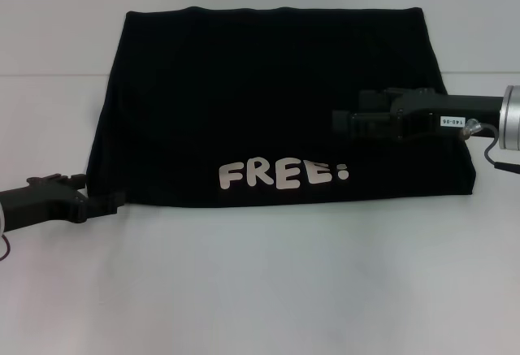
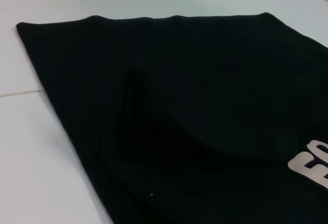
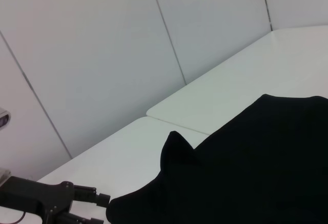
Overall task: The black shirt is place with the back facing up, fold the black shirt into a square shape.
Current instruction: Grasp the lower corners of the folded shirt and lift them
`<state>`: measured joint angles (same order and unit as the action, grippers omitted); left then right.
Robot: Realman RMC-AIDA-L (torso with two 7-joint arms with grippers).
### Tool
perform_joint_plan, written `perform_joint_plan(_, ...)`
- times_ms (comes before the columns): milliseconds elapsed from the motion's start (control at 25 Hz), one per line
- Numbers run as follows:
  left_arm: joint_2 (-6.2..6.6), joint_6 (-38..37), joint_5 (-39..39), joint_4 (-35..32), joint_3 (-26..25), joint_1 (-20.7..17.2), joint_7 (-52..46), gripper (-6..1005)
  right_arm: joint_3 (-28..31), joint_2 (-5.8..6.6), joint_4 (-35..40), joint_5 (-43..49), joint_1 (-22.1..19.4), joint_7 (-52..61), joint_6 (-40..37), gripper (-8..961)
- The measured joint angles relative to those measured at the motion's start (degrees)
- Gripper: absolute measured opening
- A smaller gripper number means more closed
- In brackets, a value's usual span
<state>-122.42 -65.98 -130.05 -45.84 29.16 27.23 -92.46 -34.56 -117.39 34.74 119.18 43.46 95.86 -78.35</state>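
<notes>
Folded matte black cloth shirt (image 1: 268, 103) on white table (image 1: 260, 282); left gripper (image 1: 110, 203) lower left, right gripper (image 1: 340, 119) right; grip states unclear.

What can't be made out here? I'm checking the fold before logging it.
- Right gripper, head view: black against the black shirt, so its fingers blend in.
- Left gripper, head view: tips merge with the shirt's corner.
- Lettering, left wrist view: cut off by the edge.
</notes>
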Motion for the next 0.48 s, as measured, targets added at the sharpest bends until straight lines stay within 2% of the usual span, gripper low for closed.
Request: perform_joint_plan(480,-0.01,3.1,-0.6,2.6,1.6,1.1,0.1,862,0.2,-0.03,0.0,0.0,0.1,-0.3,0.3,922)
